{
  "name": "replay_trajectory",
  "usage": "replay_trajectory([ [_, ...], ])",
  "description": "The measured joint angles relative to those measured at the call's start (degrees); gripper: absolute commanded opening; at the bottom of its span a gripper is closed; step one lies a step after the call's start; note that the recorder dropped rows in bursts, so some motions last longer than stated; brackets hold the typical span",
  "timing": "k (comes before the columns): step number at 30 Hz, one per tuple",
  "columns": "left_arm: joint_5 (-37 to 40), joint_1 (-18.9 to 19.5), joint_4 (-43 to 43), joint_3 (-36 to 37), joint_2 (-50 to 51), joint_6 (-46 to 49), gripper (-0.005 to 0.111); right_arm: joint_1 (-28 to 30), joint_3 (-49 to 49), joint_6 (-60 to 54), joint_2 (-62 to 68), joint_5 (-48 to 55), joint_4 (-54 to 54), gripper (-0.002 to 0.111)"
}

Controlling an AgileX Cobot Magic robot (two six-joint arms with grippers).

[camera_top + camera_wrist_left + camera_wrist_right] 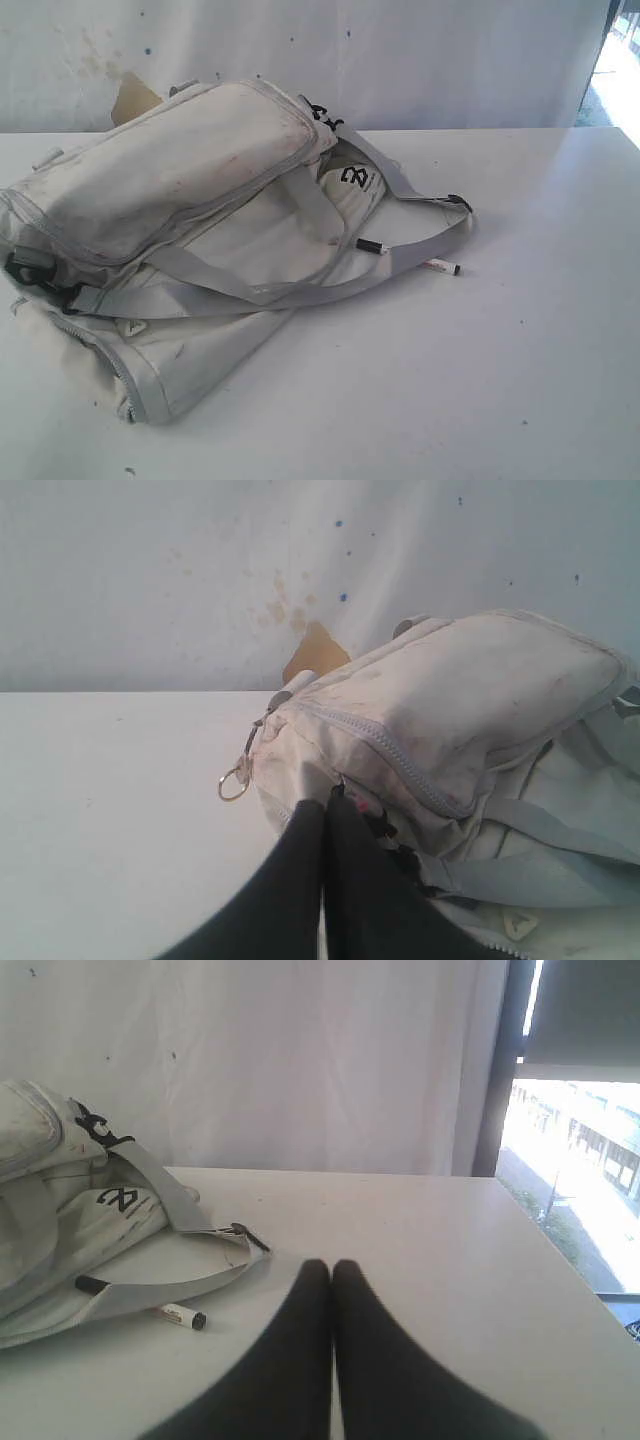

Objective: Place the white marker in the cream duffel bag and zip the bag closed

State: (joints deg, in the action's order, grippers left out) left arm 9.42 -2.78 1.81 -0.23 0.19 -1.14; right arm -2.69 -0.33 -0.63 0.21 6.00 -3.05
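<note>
The cream duffel bag (pixel 170 170) lies slumped on the left half of the white table (pixel 500 350), its grey zipper trim running round the top panel. The white marker (pixel 440 267) rests on the table at the bag's right side. A grey strap (pixel 300 290) crosses over the marker's middle, so only the black cap and the printed end show. Neither arm appears in the exterior view. My left gripper (pixel 324 806) is shut, its tips well short of the bag. My right gripper (pixel 331 1268) is shut over bare table, to the right of the marker (pixel 178 1313).
A metal ring (pixel 234 785) hangs off the bag's end on the left. A brown scrap (pixel 135 95) sticks up behind the bag against the stained white wall. The table's right edge meets a bright window (pixel 570 1160).
</note>
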Motion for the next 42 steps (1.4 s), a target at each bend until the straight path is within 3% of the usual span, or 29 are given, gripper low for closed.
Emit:
replay_trajectory([
  [17,-1.89,0.0,0.0,0.0,0.0,0.0,0.0,0.0,0.0,0.63,0.0,-0.13,0.0,0.0],
  [21,-11.02,0.0,0.0,0.0,0.0,-1.72,0.0,0.0,0.12,0.63,0.0,-6.0,0.0,0.0],
  [24,-12.3,0.0,0.0,-0.74,0.0,-4.03,0.0,0.0,0.24,2.7,0.0,-14.03,1.42,0.0],
  [32,-1.55,0.0,0.0,-15.59,-0.1,-7.75,0.0,0.0,-9.77,7.11,0.0,-11.83,2.28,0.0],
  [42,24.97,0.0,0.0,-41.01,2.25,-6.54,0.0,0.0,-31.41,7.11,8.21,1.62,2.5,0.0],
])
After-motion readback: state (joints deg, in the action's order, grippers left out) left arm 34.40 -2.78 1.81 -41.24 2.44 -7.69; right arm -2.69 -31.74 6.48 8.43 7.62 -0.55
